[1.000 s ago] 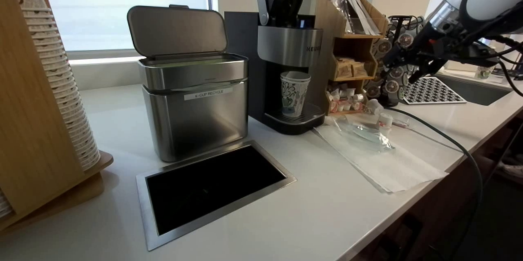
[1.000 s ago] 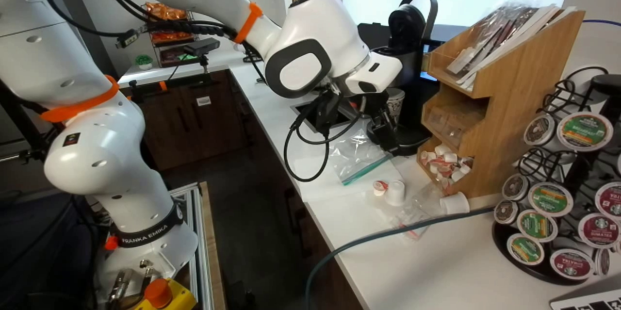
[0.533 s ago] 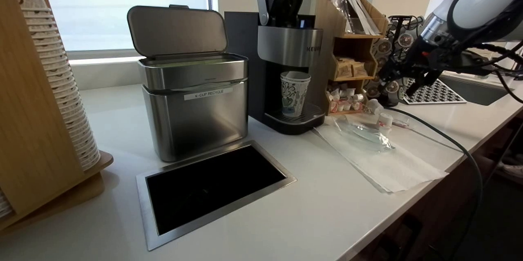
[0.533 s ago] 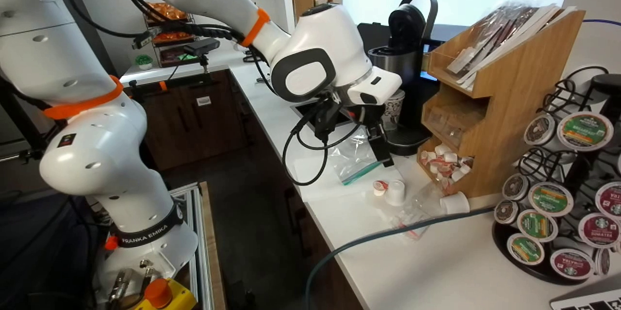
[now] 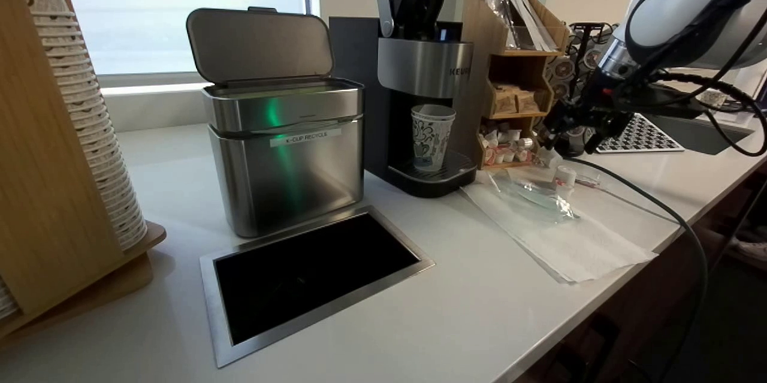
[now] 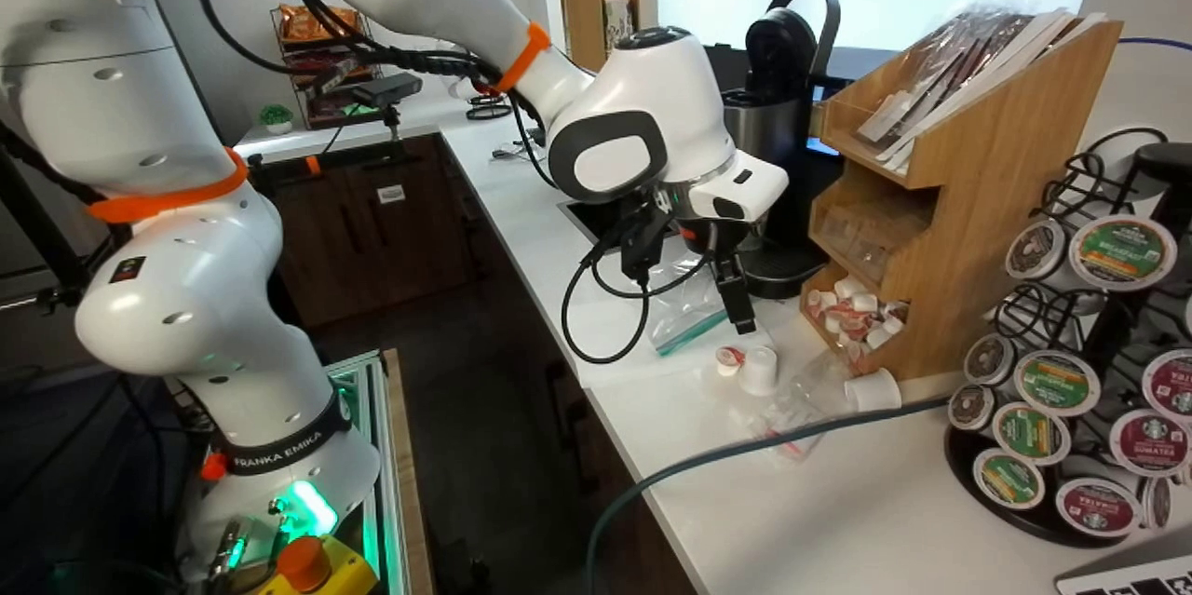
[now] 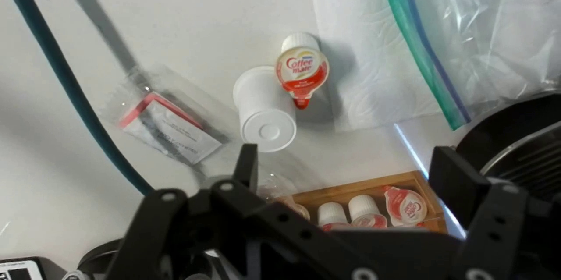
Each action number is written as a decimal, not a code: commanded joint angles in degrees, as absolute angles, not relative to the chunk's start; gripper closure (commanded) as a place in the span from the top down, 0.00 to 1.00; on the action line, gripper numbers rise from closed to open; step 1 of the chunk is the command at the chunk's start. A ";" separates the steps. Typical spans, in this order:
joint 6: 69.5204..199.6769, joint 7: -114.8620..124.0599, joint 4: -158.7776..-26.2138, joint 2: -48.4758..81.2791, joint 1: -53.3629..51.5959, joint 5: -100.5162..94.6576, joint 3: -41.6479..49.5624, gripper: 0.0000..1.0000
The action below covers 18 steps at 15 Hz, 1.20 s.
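Over counter (image 7: 188,21), near white cup (image 7: 265,109): black gripper (image 7: 346,159), fingers (image 7: 453,183) spread wide. Creamer (image 7: 302,67) on counter, just beside white cup; contact unclear. Paper towel (image 7: 368,74) near white cup, on creamer's side; zip bag (image 7: 499,34) partly over it. Wrapped packet (image 7: 171,133) near white cup, opposite side. Hose (image 7: 63,72) past packet, farther from white cup. Wooden shelf (image 6: 987,232) near white cup, extra creamers (image 6: 852,306) at bottom. Coffee maker (image 5: 419,68) farther from white cup, next to shelf, paper cups (image 5: 432,140) inside. Metal bin (image 5: 299,173) well apart from white cup, lid (image 5: 263,44) up.
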State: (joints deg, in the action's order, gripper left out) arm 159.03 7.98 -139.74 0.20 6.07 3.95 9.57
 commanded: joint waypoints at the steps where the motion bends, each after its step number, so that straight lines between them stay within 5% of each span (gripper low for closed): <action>1: 156.80 3.14 -137.09 3.54 6.61 8.62 8.43 1.00; 18: 159.88 -17.84 -133.84 10.39 10.47 28.90 6.30 1.00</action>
